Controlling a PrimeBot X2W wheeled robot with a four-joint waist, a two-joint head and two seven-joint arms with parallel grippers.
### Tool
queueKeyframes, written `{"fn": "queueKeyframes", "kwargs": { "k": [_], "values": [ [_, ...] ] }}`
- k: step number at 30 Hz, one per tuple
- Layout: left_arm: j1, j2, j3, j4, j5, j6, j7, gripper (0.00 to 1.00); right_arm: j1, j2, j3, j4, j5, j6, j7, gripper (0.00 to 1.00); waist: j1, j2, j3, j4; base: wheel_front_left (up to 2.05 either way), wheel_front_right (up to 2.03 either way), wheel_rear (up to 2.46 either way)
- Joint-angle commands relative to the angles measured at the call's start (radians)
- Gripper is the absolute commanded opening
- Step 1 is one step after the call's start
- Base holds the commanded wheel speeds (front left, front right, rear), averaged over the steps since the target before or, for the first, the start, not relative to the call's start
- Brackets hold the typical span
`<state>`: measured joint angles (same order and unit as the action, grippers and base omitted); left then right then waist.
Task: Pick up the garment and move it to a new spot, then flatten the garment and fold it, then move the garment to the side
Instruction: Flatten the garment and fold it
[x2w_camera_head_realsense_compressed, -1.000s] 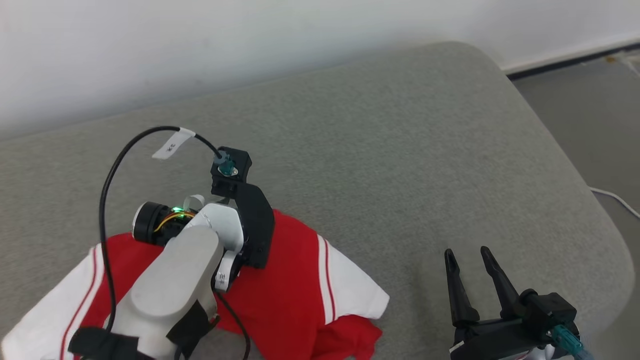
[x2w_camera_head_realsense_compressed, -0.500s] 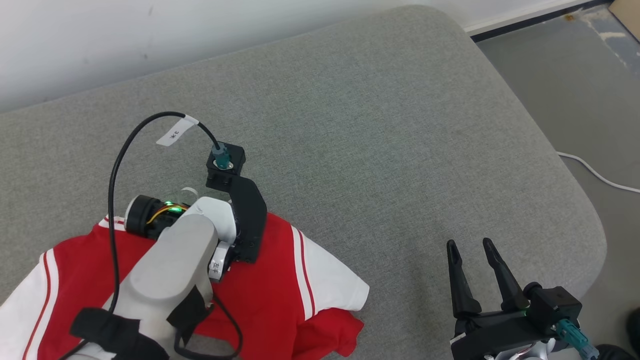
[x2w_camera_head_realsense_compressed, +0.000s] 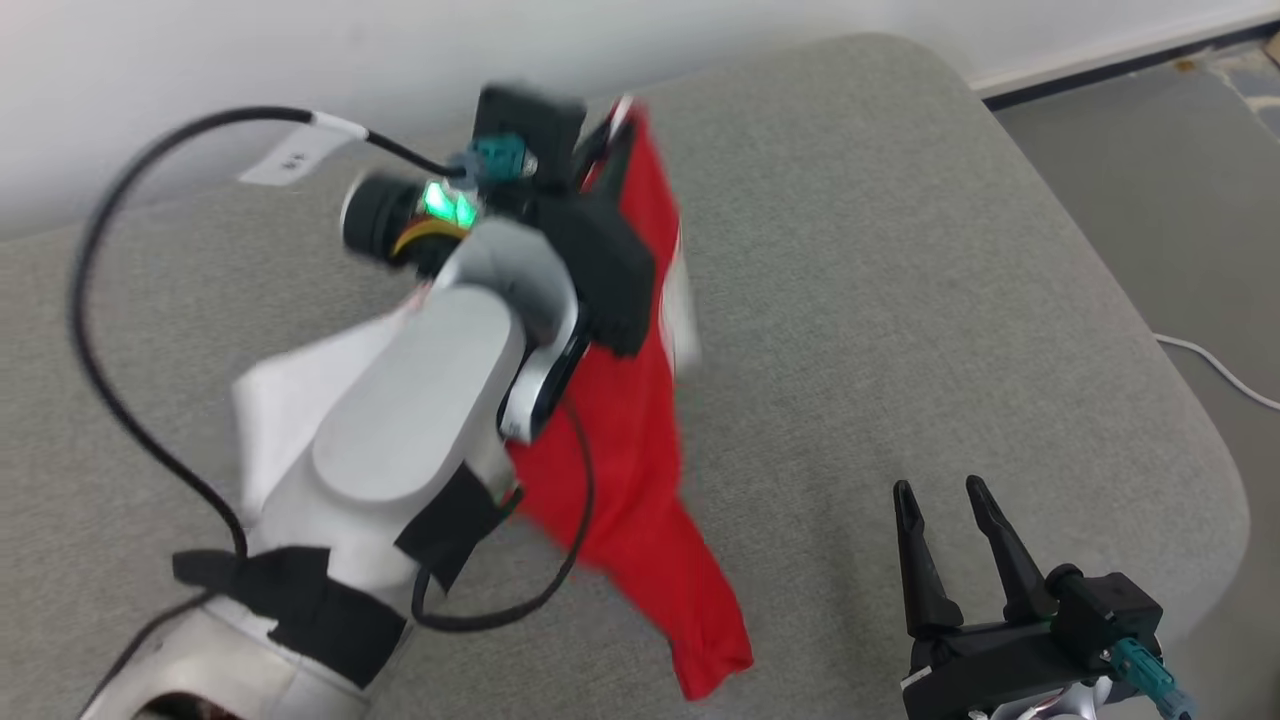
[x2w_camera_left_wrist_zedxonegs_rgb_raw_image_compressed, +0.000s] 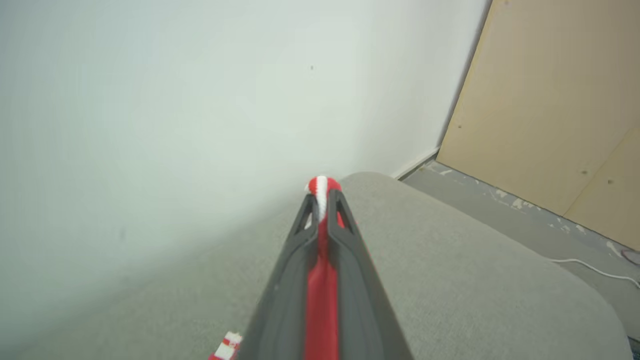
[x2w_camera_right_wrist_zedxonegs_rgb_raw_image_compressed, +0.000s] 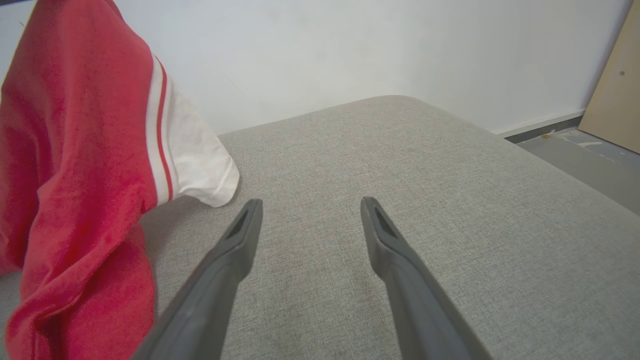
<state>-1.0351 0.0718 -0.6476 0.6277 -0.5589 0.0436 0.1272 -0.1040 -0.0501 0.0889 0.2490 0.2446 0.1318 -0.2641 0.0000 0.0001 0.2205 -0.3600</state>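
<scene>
Above the left-middle of the grey cushion (x2w_camera_head_realsense_compressed: 850, 250), the garment (x2w_camera_head_realsense_compressed: 630, 470) is hanging in a long red drape, with a white sleeve trailing left. We cannot tell whether its lowest corner is touching the cushion. We are pinching a red-and-white edge at its top with the left gripper (x2w_camera_left_wrist_zedxonegs_rgb_raw_image_compressed: 322, 200), fingers pressed tight on the cloth. The right gripper (x2w_camera_head_realsense_compressed: 940, 495) is waiting at near right, fingers spread wide, holding nothing. We are judging the step as the carry to a new spot. To do it well, we are aiming to get the hem clear, travel smoothly so the thin pinch is not slipping, and lower hem-first onto the bare stretch at right.
</scene>
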Motion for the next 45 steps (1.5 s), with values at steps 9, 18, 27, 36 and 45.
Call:
{"fn": "queueKeyframes", "kwargs": {
  "k": [9, 18, 27, 36, 45],
  "values": [
    [-0.077, -0.02, 0.025, -0.208, -0.05, -0.002, -0.236, 0.0, 0.028, 0.0, -0.012, 0.014, -0.03, -0.002, -0.001, 1.0, 0.0, -0.0001, -0.073, 0.096, 0.0, 0.0, 0.0],
    [0.199, 0.081, 0.125, -0.372, -0.139, 0.095, -0.284, 0.0, 0.051, -0.001, -0.029, 0.009, -0.063, -0.002, 0.0, 1.0, 0.0, -0.0001, -0.108, 0.259, 0.0, 0.0, 0.0],
    [0.647, 0.234, 0.261, -0.393, -0.25, 0.183, -0.327, 0.0, 0.065, -0.001, -0.029, -0.011, -0.08, -0.002, 0.022, 1.0, 0.0, -0.0001, -0.116, 0.387, 0.0, 0.0, 0.0],
    [0.839, 0.187, 0.361, -0.226, -0.33, 0.19, -0.384, 1.0, 0.064, -0.001, -0.016, -0.028, -0.086, -0.002, 0.04, 1.0, 0.0, -0.0001, -0.123, 0.415, 0.0, 0.0, 0.0],
    [0.904, 0.239, 0.435, -0.181, -0.298, 0.256, -0.391, 1.0, 0.081, -0.001, -0.047, -0.099, -0.121, -0.002, 0.095, 1.0, 0.0, -0.0001, -0.103, 0.401, 0.0, 0.0, 0.0]
  ]
}}
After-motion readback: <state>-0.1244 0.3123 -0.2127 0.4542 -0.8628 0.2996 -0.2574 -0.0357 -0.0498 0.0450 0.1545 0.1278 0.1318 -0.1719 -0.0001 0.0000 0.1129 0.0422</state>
